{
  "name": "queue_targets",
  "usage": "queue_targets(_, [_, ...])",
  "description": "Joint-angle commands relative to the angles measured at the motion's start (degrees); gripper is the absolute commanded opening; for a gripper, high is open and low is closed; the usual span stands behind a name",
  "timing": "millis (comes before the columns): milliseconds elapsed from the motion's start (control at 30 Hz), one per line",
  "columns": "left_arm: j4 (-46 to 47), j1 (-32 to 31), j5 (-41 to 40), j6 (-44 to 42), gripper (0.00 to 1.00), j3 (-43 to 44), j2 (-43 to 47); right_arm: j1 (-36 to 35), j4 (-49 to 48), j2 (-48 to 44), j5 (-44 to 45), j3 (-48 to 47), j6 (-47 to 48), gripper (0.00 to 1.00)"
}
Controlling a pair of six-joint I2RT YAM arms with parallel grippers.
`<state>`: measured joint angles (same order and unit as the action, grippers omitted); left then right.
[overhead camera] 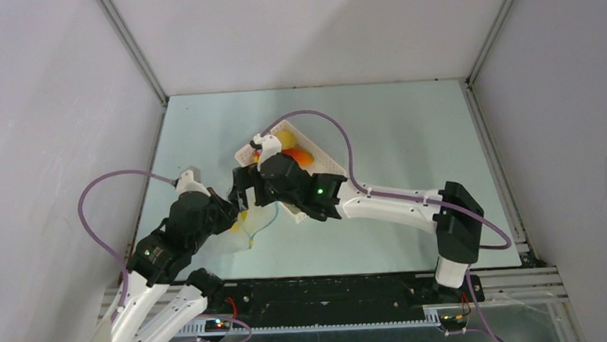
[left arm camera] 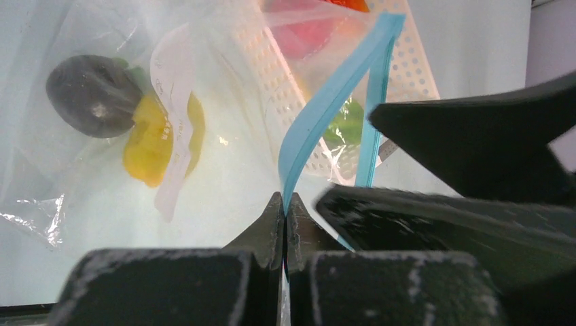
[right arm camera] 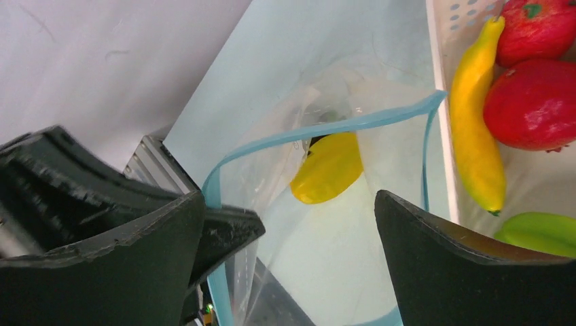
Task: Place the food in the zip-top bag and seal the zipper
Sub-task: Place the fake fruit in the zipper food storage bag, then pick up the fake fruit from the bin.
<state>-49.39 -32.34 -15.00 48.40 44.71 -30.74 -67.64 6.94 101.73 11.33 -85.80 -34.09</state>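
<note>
Blue zipper [left arm camera: 326, 95] pinched in left gripper [left arm camera: 284, 204], jaws closed on strip. Over gaping mouth of zip-top bag [right arm camera: 272, 170], right gripper [right arm camera: 291, 204], jaws wide, holding nothing. Inside bag: lemon [right arm camera: 329, 168], eggplant. Bag on desk [overhead camera: 408, 126] at 7 o'clock from white basket [right arm camera: 440, 61]; banana [right arm camera: 475, 129], red apples [right arm camera: 536, 102], green piece [right arm camera: 543, 231] in basket.

White arms [overhead camera: 388, 204], black joints [overhead camera: 456, 229], looping lilac cables [overhead camera: 313, 112]

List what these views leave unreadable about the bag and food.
- Top view: zip-top bag mostly under the left gripper.
- Left wrist: red food blurred behind the film, cut off at top.
- Right wrist: green piece partly behind a finger of the right gripper.
</note>
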Motion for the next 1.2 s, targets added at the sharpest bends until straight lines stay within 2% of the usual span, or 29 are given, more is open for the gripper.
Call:
queue_targets(0, [1.06,-0.18,-1.78,-0.94,0.0,0.01,0.41,-0.7,-1.53,-9.47,4.11,3.44,7.04,0.99])
queue_targets(200, [0.67,-0.14,-4.42,-0.98,0.0,0.62,-0.28,1.11,-0.24,-17.5,10.12,10.12,12.04,0.99])
queue_targets(400, [-3.02,-0.15,-8.86,0.31,0.0,2.37,-0.72,11.32,6.04,-18.14,-3.85,13.13,16.55,0.98])
queue_targets(467, [-3.44,-0.17,-9.39,0.29,0.0,2.55,-0.77,12.58,6.55,-17.5,-3.55,13.73,20.91,0.98])
queue_targets(567, [-3.5,-0.18,-9.37,0.29,0.0,2.53,-0.96,13.64,7.5,-15.04,-4.95,13.69,27.98,0.99])
queue_targets(733, [-3.76,-0.18,-9.66,0.28,0.0,2.13,-1.07,16.7,8.48,-10.36,-9.66,13.29,26.77,0.96])
queue_targets(800, [-3.66,-0.14,-9.58,0.24,0.0,2.01,-1.12,17.1,6.72,-8.05,-7.48,13.07,27.46,0.95])
queue_targets(967, [-3.37,-0.17,-9.36,-0.84,0.0,1.96,-1.46,18.52,3.72,1.6,-1.34,7.45,36.35,0.96])
queue_targets(1167, [-3.53,-0.14,-10.17,-1.37,0.0,1.02,-1.6,20.25,4.0,10.21,-2.6,0.77,48.77,0.92])
